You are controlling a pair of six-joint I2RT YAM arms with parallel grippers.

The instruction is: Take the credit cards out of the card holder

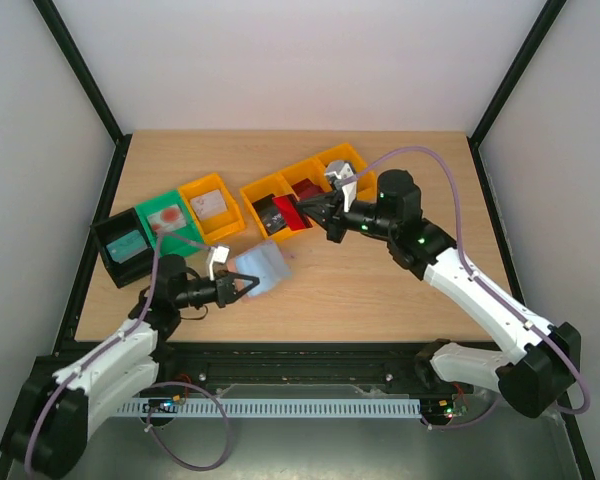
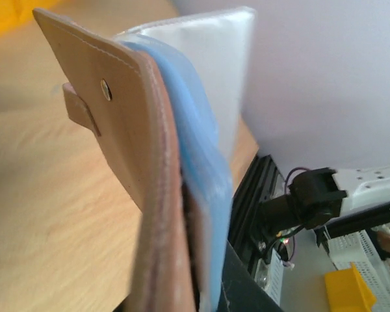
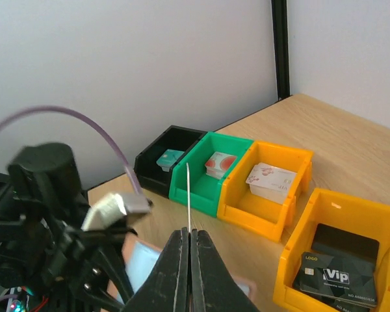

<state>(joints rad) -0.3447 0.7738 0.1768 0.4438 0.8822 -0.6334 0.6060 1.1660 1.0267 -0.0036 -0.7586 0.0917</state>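
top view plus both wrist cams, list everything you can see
card holder: one, tan outside, light blue inside, held up near left
red card: one, red, pinched above the right bins
black cards: at least two, black, inside a right bin
left bins: three, black, green, yellow, far left, one small item each
right bins: three, yellow, far centre
table: one, wood, under everything
left fingers: one pair, black, shut on the card holder
right fingers: one pair, black, shut on the red card
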